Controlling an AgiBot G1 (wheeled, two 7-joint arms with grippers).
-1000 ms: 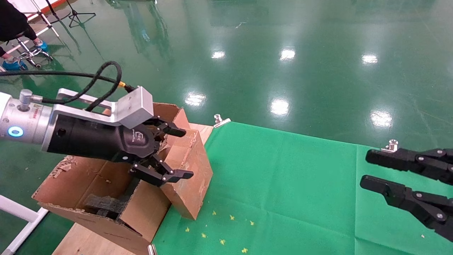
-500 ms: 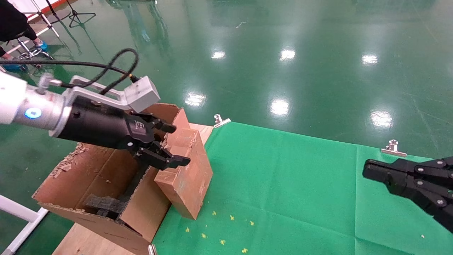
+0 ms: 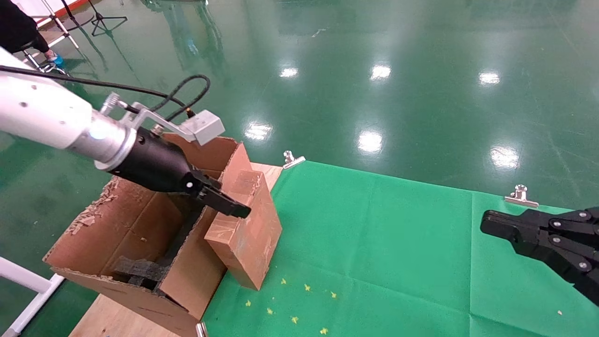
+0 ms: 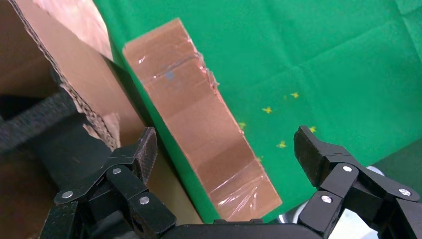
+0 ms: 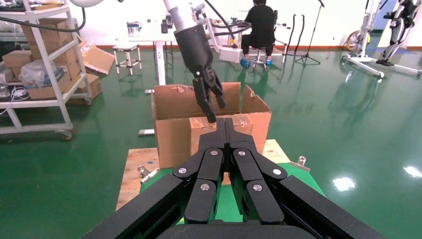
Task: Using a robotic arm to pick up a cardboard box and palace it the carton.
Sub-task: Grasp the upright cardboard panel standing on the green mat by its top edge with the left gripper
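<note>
While cardboard box (image 3: 245,229) stood upright beside carton (image 3: 140,234) on green tabletop (image 3: 374,243), we saw left claw (image 4: 224,149) spread wide just above it, not gripping; right claw (image 5: 225,130) closed, well apart.

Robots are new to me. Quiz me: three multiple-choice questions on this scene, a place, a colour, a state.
1. Where is the cardboard box?
A) standing beside the carton
B) inside the carton
C) on the floor
2. What colour is the cloth?
A) red
B) green
C) white
3. The left claw is:
A) shut on the box
B) out of sight
C) open over the box
Answers: A, it stands upright beside the carton's wall; B, plainly green; C, fingers spread either side of it.
</note>
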